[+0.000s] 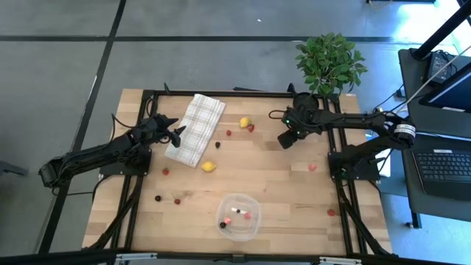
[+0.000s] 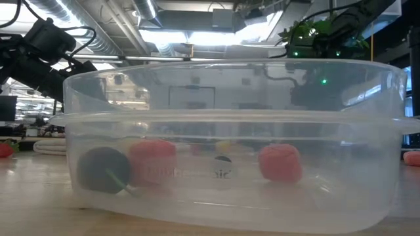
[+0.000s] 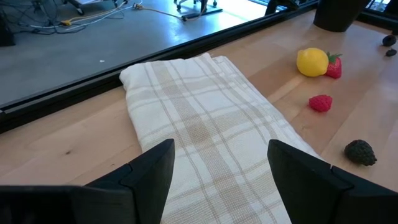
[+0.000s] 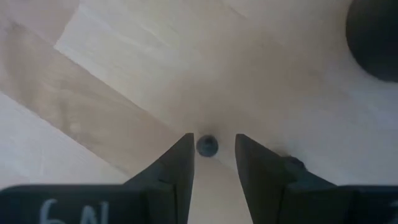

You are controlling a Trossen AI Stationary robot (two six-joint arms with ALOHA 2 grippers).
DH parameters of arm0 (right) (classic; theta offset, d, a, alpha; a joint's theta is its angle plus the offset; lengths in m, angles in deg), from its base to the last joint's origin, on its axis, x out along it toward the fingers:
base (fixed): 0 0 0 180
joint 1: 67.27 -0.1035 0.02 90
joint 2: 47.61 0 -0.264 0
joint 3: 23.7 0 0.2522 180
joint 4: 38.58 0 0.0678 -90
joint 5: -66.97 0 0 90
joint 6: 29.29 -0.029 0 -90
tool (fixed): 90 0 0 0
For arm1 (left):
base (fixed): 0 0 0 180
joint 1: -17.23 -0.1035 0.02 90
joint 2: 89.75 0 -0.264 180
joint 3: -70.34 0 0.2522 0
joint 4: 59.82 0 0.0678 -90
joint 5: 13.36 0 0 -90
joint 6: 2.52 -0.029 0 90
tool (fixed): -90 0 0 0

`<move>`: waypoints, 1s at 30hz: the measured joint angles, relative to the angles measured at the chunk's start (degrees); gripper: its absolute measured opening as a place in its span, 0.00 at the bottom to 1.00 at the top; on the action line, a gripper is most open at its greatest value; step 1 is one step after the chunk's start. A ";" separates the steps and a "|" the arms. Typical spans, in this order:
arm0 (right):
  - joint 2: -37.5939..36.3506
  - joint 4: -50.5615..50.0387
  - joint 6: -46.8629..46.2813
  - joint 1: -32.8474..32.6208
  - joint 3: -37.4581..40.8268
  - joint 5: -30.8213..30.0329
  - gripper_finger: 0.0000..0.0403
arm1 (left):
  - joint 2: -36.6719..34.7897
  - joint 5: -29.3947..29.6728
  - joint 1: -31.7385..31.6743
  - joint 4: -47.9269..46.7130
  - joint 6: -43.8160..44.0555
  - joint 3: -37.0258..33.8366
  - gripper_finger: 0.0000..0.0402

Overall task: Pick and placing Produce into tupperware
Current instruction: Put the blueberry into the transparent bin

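Holding three produce pieces [image 2: 152,160]: clear tupperware [image 1: 239,216]; two red, one dark.

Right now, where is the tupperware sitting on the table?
In the high view the tupperware sits near the table's front edge, about midway between the arms, holding a few berries, with a lemon behind it to the left.

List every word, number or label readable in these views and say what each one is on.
"6A": pale handwritten-looking marks, cut off by the picture edge, on the dark body of the right gripper in its wrist view.
Embossed mark on the small round clear plastic container: too faint to read.
Nothing else readable.
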 joint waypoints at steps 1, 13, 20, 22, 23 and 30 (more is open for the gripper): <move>0.00 0.53 -0.77 0.00 0.58 -0.01 0.29 | 0.00 -0.01 0.02 0.01 -0.01 -0.01 0.62; 0.04 8.05 -2.34 -0.20 7.24 -0.07 0.29 | 0.00 0.01 -0.01 0.00 0.02 -0.02 0.62; 0.04 10.39 -1.94 -0.18 7.55 -0.16 0.29 | 0.00 -0.01 0.01 0.02 0.02 -0.02 0.62; 0.04 10.88 -0.86 -0.20 7.55 -0.16 0.29 | 0.00 0.00 0.02 0.00 0.02 -0.01 0.62; 0.04 11.11 -0.53 -0.20 7.55 -0.23 0.29 | 0.00 -0.01 0.00 0.00 0.02 0.01 0.62; 0.04 15.58 2.04 -0.20 7.55 -0.36 0.29 | 0.00 -0.01 0.01 0.00 0.02 -0.01 0.62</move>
